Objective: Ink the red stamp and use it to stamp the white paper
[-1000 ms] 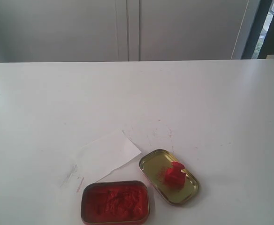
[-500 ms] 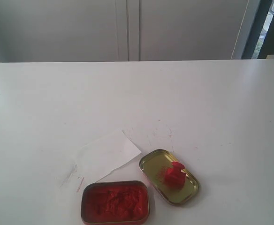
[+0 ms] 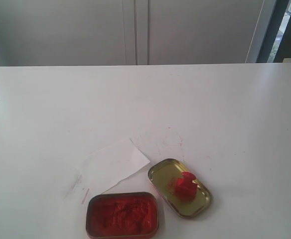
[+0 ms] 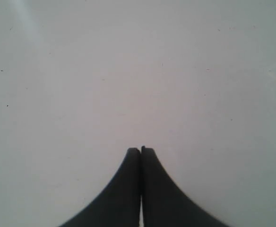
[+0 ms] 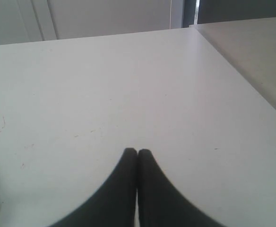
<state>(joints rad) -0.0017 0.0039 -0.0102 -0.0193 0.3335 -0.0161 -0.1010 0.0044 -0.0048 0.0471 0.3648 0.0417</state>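
Observation:
The small red stamp [image 3: 184,185] lies tipped inside the gold tin lid [image 3: 161,173] near the front of the table in the exterior view. Left of the lid, the white paper [image 3: 114,165] lies flat and slanted. Just in front of the paper stands the open tin of red ink paste [image 3: 122,215]. Neither arm shows in the exterior view. My left gripper [image 4: 141,150] is shut with nothing in it over bare white tabletop. My right gripper [image 5: 137,152] is also shut and empty over bare tabletop. Neither wrist view shows the stamp or the paper.
The white table [image 3: 145,109] stretches back to a pale cabinet wall [image 3: 135,30]. Faint red marks [image 3: 170,142] dot the surface behind the lid. In the right wrist view the table's far corner [image 5: 191,28] and side edge show, with a grey surface [image 5: 256,52] beyond.

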